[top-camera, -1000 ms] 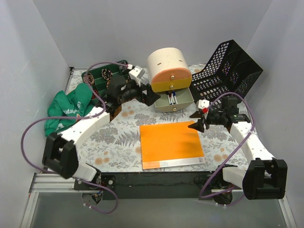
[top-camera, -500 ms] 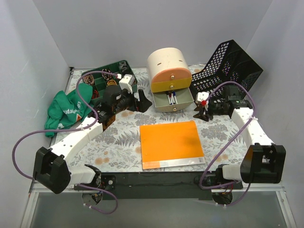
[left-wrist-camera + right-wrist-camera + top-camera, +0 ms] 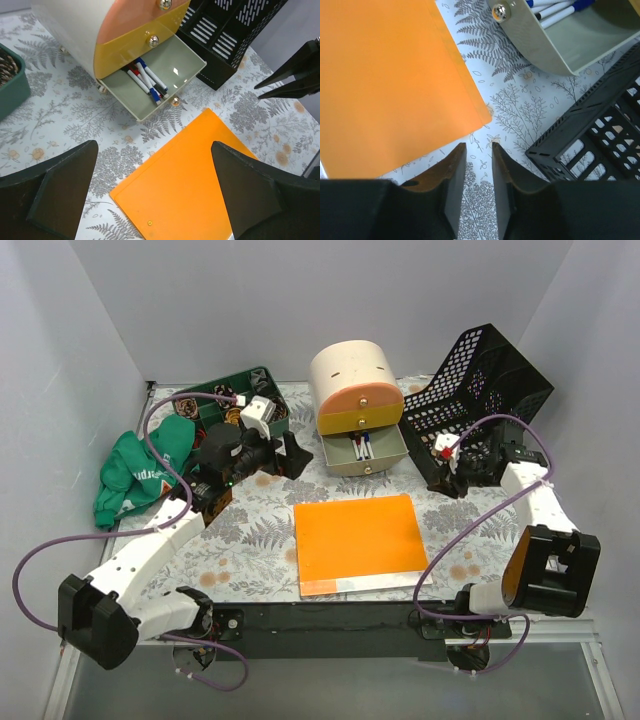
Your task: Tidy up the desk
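At far left, note the crumpled green cloth point(image 3: 140, 465) at the edge of the large flat fern-and-flower printed desk point(image 3: 250, 530), spread below both arms; then the left gripper point(image 3: 296, 454), jaws wide and empty, just beside the open grey-green plastic drawer point(image 3: 365, 453) with pens. Further right, find the flat orange rectangular folder point(image 3: 360, 540) between the arms, edges nearly parallel to the desk front, and the right gripper point(image 3: 478, 150), jaws at a narrow slit around nothing, over bare print between the folder's far corner and the black mesh plastic basket point(image 3: 490, 390). Probably left arm nearer for the drawer, with little room on the right.
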`<control>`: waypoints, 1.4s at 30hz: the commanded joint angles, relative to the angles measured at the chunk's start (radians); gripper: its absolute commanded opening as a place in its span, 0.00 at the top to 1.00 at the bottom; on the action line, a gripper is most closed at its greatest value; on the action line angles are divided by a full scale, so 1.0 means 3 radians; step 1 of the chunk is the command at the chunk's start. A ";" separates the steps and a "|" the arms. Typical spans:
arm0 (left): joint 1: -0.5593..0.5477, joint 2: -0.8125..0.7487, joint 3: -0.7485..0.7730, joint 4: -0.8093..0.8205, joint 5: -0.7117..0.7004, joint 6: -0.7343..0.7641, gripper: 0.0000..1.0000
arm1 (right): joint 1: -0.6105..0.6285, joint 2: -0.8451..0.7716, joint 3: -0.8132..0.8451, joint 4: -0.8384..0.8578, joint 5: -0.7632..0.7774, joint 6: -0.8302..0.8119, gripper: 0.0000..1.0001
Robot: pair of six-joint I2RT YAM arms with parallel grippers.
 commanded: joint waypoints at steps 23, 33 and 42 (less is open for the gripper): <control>0.0031 -0.0560 -0.0515 0.0461 -0.0880 0.0891 0.02 | 0.1603 0.0782 0.0206 0.1273 0.1459 0.0372 0.81; 0.0031 -0.0692 -0.0535 0.0476 -0.1054 0.0968 0.02 | 0.1767 0.1299 0.0430 0.2162 0.1923 0.0581 0.71; 0.0031 -0.0774 -0.0545 0.0496 -0.1054 0.0978 0.02 | 0.1895 0.1718 0.0702 0.3257 0.2537 0.1205 0.30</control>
